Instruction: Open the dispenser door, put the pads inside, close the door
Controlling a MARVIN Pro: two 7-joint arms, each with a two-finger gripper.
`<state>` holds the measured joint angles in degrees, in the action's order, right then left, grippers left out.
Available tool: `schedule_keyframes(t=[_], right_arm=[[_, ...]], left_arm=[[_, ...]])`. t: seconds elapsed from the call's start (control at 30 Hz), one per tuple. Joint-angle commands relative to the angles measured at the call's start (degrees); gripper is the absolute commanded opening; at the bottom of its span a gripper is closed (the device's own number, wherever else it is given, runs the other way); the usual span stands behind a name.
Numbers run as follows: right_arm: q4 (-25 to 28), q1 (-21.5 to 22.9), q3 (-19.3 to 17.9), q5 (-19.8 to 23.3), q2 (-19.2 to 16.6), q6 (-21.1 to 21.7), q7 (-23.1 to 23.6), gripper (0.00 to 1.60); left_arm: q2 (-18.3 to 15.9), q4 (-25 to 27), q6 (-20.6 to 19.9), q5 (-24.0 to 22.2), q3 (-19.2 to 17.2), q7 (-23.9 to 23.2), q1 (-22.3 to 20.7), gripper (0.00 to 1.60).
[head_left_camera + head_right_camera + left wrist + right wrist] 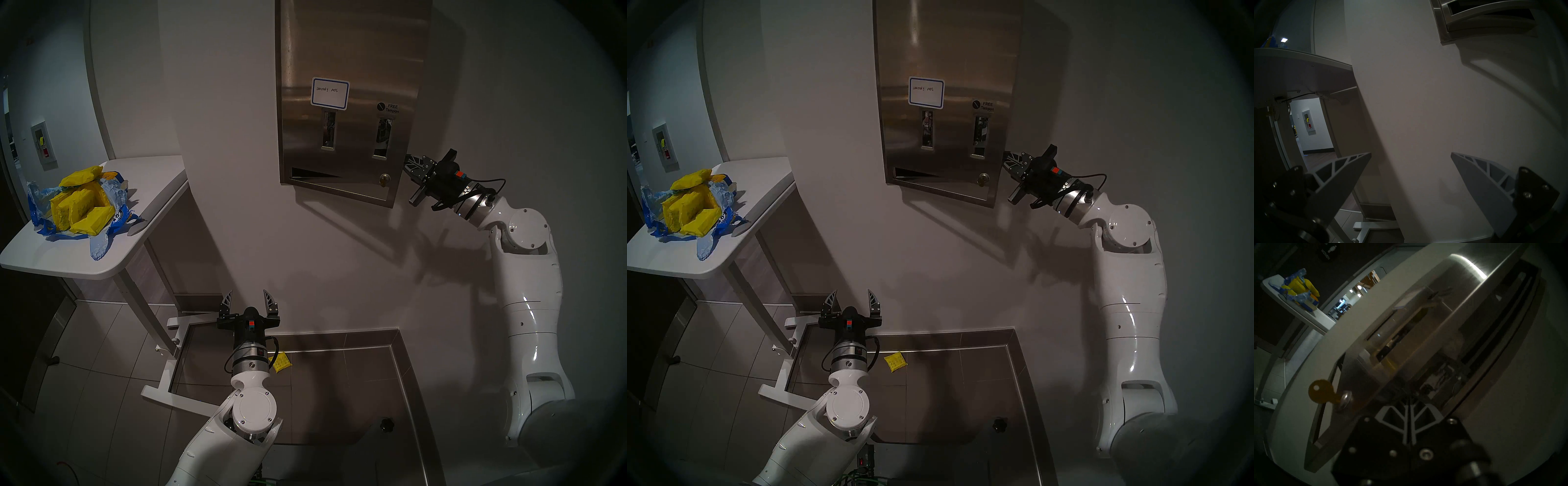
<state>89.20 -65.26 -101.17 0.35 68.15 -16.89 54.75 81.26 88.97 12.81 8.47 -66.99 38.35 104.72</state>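
Dispenser door (346, 112) ajar; right hand (409, 169), fingers together, at the door's lower right edge; left hand (248, 298), fingers apart, below the door; pads (81, 207) on worktop (68, 258) left of the door.

Brushed, softly gleaming steel on the tall dispenser door (353, 68), matt white paper for its blue-bordered label (330, 93). Crinkled glossy plastic around the bright yellow pads (81, 207); smooth white tabletop (101, 258); shiny brass-coloured key (1322, 392).
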Motion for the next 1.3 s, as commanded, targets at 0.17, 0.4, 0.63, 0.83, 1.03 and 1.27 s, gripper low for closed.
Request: schedule_keyframes(t=[0.17, 0.4, 0.63, 0.83, 1.03, 1.27], right_arm=[[9.8, 1.4, 0.7, 10.7, 0.3, 10.6, 8.9, 0.0], [14.7, 2.3, 2.6, 14.7, 1.6, 19.5, 10.8, 0.0], [16.0, 3.4, 5.7, 16.8, 3.0, 26.2, 9.1, 0.0], [17.1, 4.0, 6.7, 18.6, 5.5, 33.4, 5.1, 0.0], [19.7, 2.4, 7.8, 19.7, 6.9, 40.7, -0.6, 0.0], [20.8, 0.0, 7.8, 16.1, 6.8, 42.3, -4.9, 0.0]], left_arm=[[0.2, 1.5, 0.4, 0.1, -0.1, 0.0, -1.2, 1.6], [0.2, 1.5, 0.4, 0.1, -0.1, 0.0, -1.2, 1.6], [0.1, 1.6, 0.4, 0.1, -0.1, 0.0, -1.1, 1.6], [0.1, 1.6, 0.4, 0.1, -0.1, 0.0, -1.1, 1.6], [0.1, 1.7, 0.4, 0.1, -0.1, -0.1, -1.1, 1.6], [0.0, 1.9, 0.3, 0.0, -0.1, -0.1, -1.1, 1.6]])
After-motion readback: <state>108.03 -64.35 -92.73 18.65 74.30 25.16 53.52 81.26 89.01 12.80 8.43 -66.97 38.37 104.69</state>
